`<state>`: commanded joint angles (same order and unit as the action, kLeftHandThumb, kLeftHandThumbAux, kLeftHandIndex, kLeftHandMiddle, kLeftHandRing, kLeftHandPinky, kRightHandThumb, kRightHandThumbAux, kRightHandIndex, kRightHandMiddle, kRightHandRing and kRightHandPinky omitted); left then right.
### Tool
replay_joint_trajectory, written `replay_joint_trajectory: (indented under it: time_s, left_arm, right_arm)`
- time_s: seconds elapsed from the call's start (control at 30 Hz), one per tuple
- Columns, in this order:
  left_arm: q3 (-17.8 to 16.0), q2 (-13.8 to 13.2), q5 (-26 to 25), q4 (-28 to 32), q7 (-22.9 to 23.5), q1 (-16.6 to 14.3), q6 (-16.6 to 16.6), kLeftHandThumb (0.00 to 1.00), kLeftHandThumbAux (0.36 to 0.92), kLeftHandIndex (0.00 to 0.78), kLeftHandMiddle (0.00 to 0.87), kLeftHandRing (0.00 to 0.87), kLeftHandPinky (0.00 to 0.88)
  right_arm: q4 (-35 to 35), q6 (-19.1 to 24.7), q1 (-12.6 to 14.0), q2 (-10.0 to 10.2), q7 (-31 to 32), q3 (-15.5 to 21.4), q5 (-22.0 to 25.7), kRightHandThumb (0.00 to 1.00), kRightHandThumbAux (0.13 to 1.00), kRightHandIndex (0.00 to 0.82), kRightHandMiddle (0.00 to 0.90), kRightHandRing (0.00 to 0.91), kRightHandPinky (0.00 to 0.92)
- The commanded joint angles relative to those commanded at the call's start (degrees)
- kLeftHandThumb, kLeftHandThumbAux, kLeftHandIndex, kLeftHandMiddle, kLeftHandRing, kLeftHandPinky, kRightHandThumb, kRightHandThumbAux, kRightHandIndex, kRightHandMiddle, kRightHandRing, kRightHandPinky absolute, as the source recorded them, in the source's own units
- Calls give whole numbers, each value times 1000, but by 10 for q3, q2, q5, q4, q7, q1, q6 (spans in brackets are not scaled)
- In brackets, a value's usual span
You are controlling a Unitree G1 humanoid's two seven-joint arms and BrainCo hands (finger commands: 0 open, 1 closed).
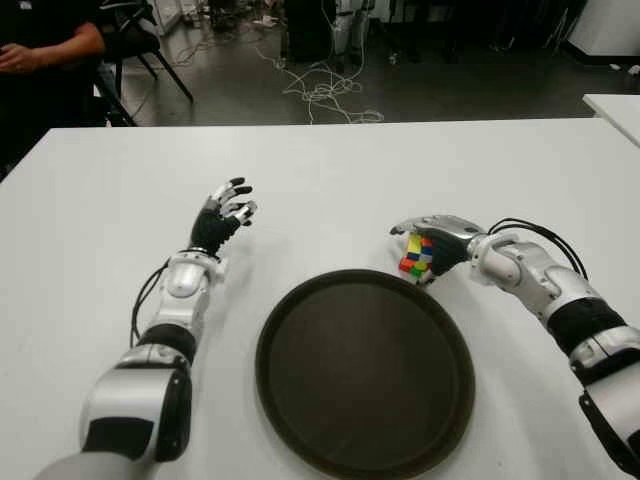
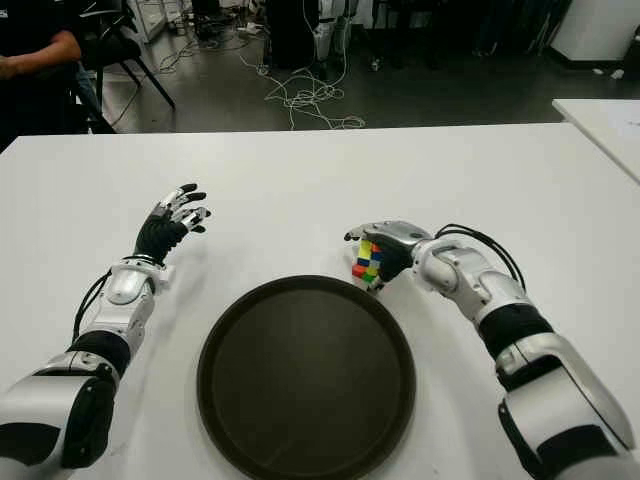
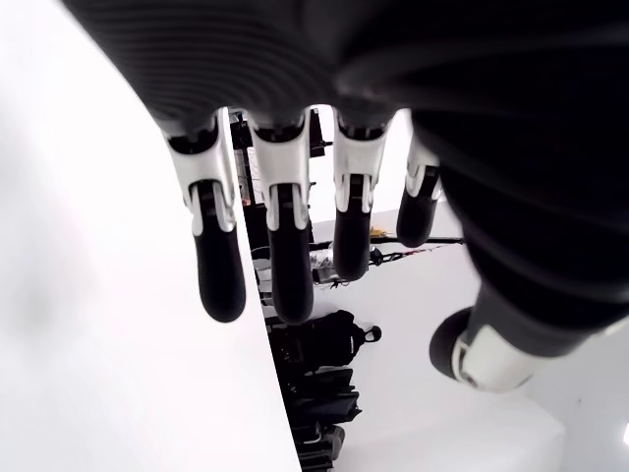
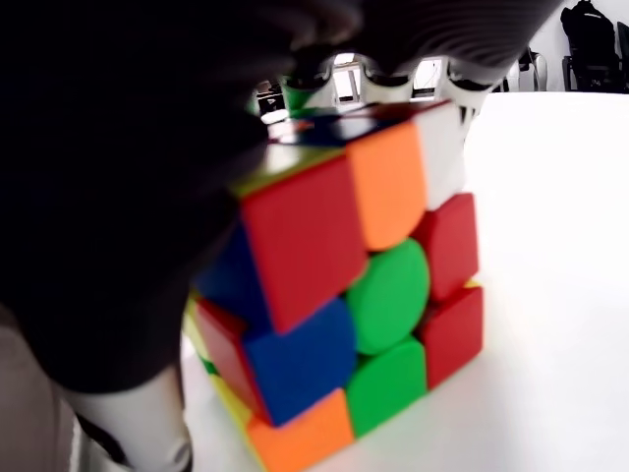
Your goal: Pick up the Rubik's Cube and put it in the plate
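The Rubik's Cube [image 1: 417, 255] sits at the far right rim of the dark round plate [image 1: 365, 370], and my right hand [image 1: 432, 243] is curled over and around it. Up close, the right wrist view shows the cube [image 4: 354, 295] filling the frame, its lower edge near the white table, with my palm and fingers pressed on its top and side. My left hand [image 1: 228, 208] hovers to the left of the plate, fingers [image 3: 285, 265] spread and holding nothing.
The white table [image 1: 330, 180] stretches around the plate. Beyond its far edge are a dark floor with tangled cables [image 1: 325, 95], a chair, and a seated person [image 1: 45, 50] at the far left. Another white table corner [image 1: 615, 105] shows at right.
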<state>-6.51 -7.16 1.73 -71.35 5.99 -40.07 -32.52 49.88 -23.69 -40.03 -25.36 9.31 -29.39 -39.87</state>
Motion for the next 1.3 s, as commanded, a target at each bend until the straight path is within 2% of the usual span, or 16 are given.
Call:
replay_joint_trajectory:
  time_s: [0.23,0.5,0.73,0.8,0.9,1.0,1.03,1.07,1.17,1.3]
  left_arm:
    - [-4,0,-5,1,7,0,-3,177,669,168,210,285,388]
    - [-6,0,-7,2,13,0,-3,172,646,163,205,290,383]
    - [-7,-1,-6,2,12,0,-2,191,654,170,210,289,387]
    - [-6,-1,-5,2,11,0,-2,189,659,170,212,288,384]
    - [-5,-2,-3,1,9,0,-2,182,663,165,210,286,381]
    - [-5,-2,-2,1,8,0,-2,179,663,161,209,288,381]
    - [-5,-2,-2,1,7,0,-3,179,663,161,209,289,384]
    - [-5,-2,-2,1,7,0,-3,179,664,162,208,288,386]
    - [-5,-2,-2,1,7,0,-4,181,668,162,203,287,386]
    - [-6,-3,-4,0,9,-1,-4,182,671,157,196,287,388]
  right_arm:
    - [1,4,-1,3,5,-5,-1,0,863,212,233,213,164]
    - [2,18,-3,7,11,-7,0,0,879,221,242,225,170]
    - [2,23,-4,8,1,-9,-6,0,885,219,242,231,190]
    - [2,26,-5,7,-14,-10,-12,0,892,225,253,243,207]
    - [4,36,-4,8,-46,-10,-23,0,922,261,325,315,310]
    - [8,45,-4,10,-81,-10,-33,78,927,313,411,383,381]
    - [10,49,-4,10,-98,-10,-37,198,890,333,427,398,396]
    - [11,52,-4,10,-111,-10,-39,374,835,363,454,430,422]
    - [14,60,-5,12,-135,-10,-46,585,769,399,494,483,460]
    - [25,70,-10,15,-159,-12,-51,666,744,413,511,515,476]
